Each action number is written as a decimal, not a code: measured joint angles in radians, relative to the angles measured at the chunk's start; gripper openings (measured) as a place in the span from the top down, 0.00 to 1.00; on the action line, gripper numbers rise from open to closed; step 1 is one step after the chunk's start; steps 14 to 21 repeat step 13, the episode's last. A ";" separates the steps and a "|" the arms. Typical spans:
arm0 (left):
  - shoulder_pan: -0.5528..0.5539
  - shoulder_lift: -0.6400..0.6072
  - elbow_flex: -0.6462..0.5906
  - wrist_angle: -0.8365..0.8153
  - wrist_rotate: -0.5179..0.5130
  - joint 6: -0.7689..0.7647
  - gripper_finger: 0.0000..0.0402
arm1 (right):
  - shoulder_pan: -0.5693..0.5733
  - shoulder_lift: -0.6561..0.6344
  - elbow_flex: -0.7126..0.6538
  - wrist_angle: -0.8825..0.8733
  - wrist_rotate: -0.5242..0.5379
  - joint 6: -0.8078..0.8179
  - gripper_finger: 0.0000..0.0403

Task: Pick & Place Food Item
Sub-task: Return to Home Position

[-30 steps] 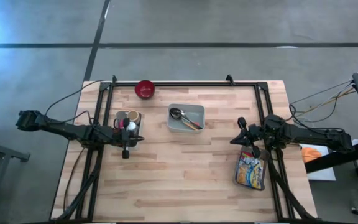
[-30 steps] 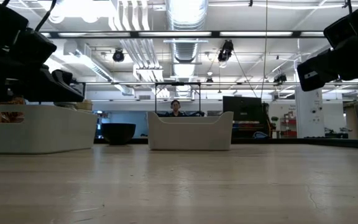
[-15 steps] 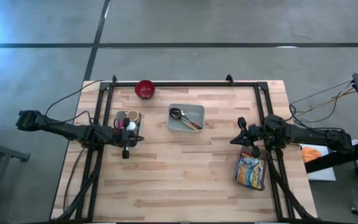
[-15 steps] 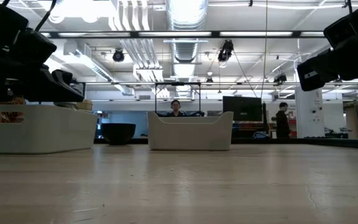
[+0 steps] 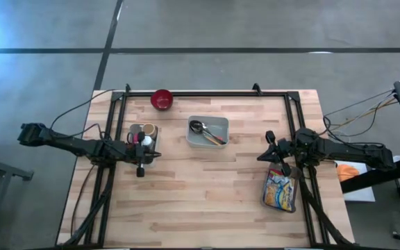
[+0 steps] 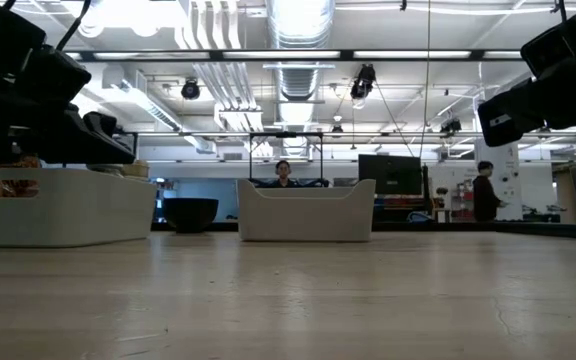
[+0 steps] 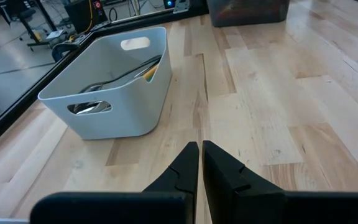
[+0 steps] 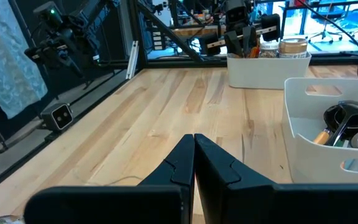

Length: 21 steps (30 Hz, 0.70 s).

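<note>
- Wooden counter [image 5: 207, 194] inside a black frame carries two gray bins, a red bowl [image 5: 162, 99] at the far edge and a snack bag [image 5: 280, 191] on the right side.
- Left arm [image 5: 82, 144] reaches in from the left edge. The left jaws hang just beside the near wall of the left gray bin [image 8: 266, 70] and point toward the right gray bin [image 7: 117, 106].
- Right arm [image 5: 339, 148] reaches in from the right edge. The right jaws hover above the counter, with the snack bag lying partly under the wrist.
- Food items: seasoning bottles [image 8: 293, 47] stand upright in the left gray bin. Spoons [image 5: 207, 132] lie in the right gray bin.
- Jaw state: both pairs are pressed together tip to tip and carry nothing.
- Procedure, as judged from this layout: both bins look loaded, so the homing move calls for clearance only.
- Raise the left wrist before drawing it back, so the jaws clear the left bin's rim and the bottle tops.
- Draw each arm back along its own side. Do not swing across the centre of the counter.
- Lift the right wrist off the bag's line before folding it, because a low sweep could drag the bag.
- Hold both jaws together throughout, which gives the narrowest profile beside the bins.
</note>
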 joint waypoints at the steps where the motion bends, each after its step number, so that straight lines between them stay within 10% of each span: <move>1: 0.000 0.000 0.000 0.000 0.000 0.000 0.94 | 0.000 0.000 0.000 0.000 0.000 0.000 0.98; 21: 0.000 0.000 0.000 0.000 0.000 0.000 0.94 | 0.000 0.000 0.000 0.000 0.000 0.000 0.98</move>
